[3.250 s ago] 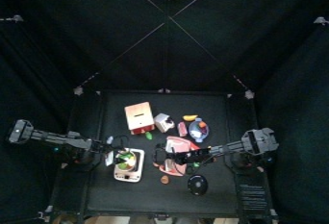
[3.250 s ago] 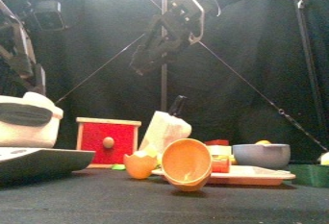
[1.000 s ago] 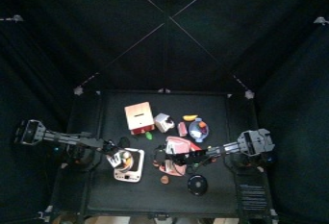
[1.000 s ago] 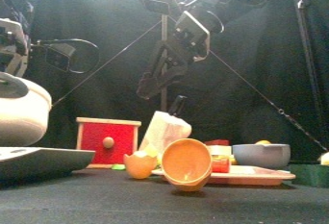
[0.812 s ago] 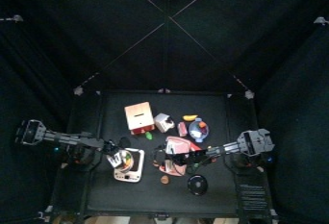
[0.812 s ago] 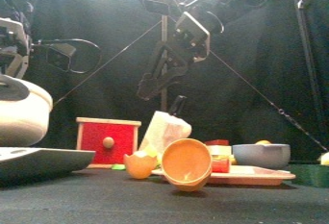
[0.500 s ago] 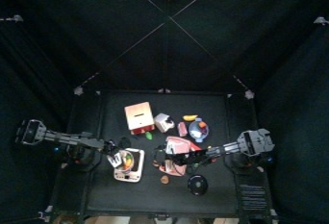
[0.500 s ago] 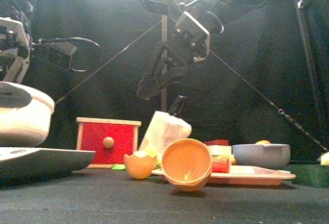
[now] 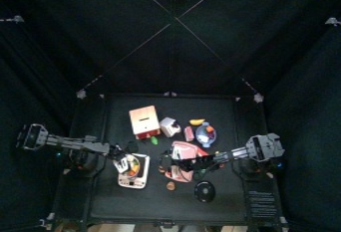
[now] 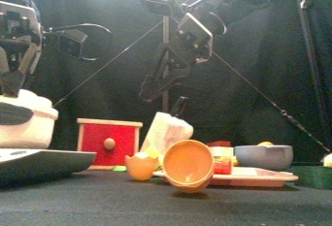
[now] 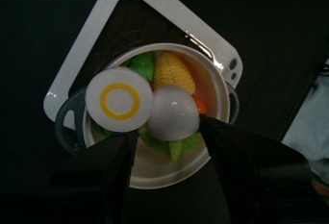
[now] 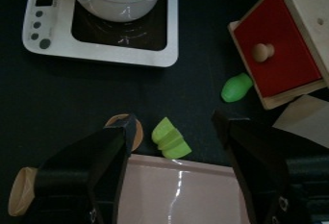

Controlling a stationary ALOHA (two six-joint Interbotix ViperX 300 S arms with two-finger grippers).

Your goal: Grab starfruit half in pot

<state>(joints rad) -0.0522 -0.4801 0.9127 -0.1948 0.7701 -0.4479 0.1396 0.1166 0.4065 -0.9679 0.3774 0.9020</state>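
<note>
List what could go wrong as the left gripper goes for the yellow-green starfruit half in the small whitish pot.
1. In the pot, a round egg slice, a white egg and yellow corn cover most of the green starfruit half, so the open left gripper may pinch the wrong piece.
2. The pot sits on a white stove base; a sideways push might tip it.

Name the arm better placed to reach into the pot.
Left. The left hand hangs open right over the pot, jaws framing the food; the right hand hovers apart, over a pink tray.
</note>
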